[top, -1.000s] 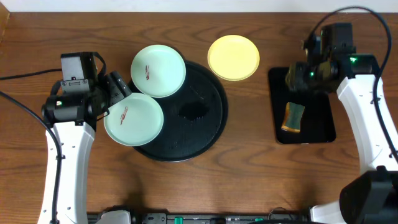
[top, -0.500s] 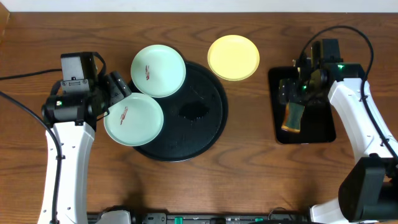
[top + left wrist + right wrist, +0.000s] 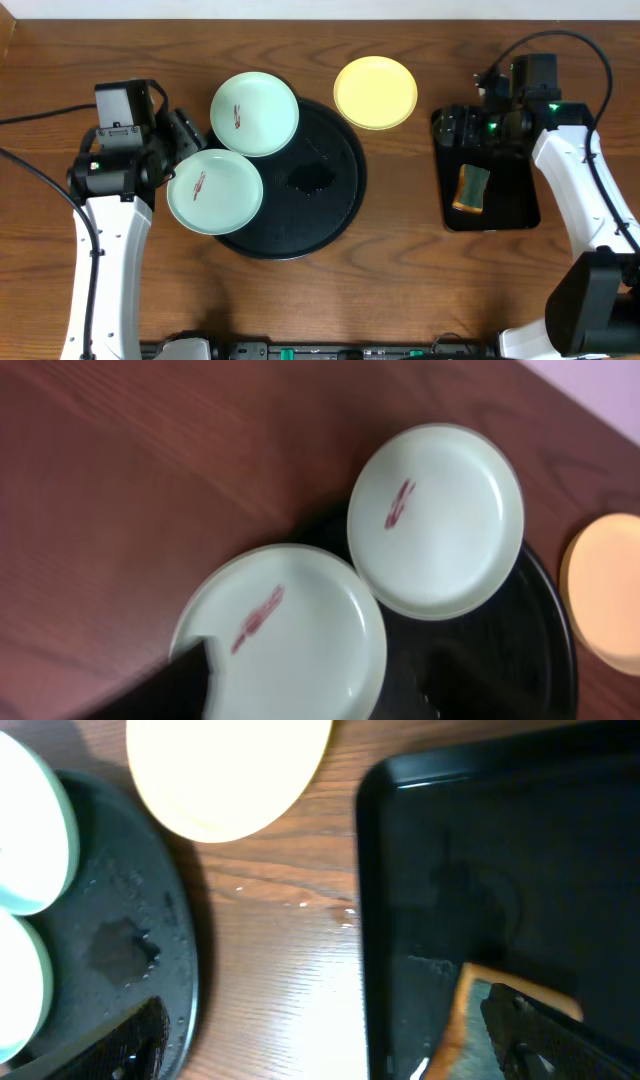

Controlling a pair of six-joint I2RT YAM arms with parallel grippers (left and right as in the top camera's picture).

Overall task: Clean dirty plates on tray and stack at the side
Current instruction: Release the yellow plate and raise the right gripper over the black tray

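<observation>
A smeared green plate (image 3: 214,191) on the tray's (image 3: 330,215) left edge is beside and below the raised left claw (image 3: 192,145), whose grip cannot be told, while the right claw (image 3: 458,125) is being held spread near the sponge (image 3: 472,188), judged to need grasping next for wiping.

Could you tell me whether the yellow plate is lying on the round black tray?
No, the yellow plate lies on the table beside the tray.

The overhead camera is looking straight down on the whole bench (image 3: 400,270). Both wrist cameras are peering down close, sharing the round tray (image 3: 520,650) and yellow plate (image 3: 230,770).
</observation>
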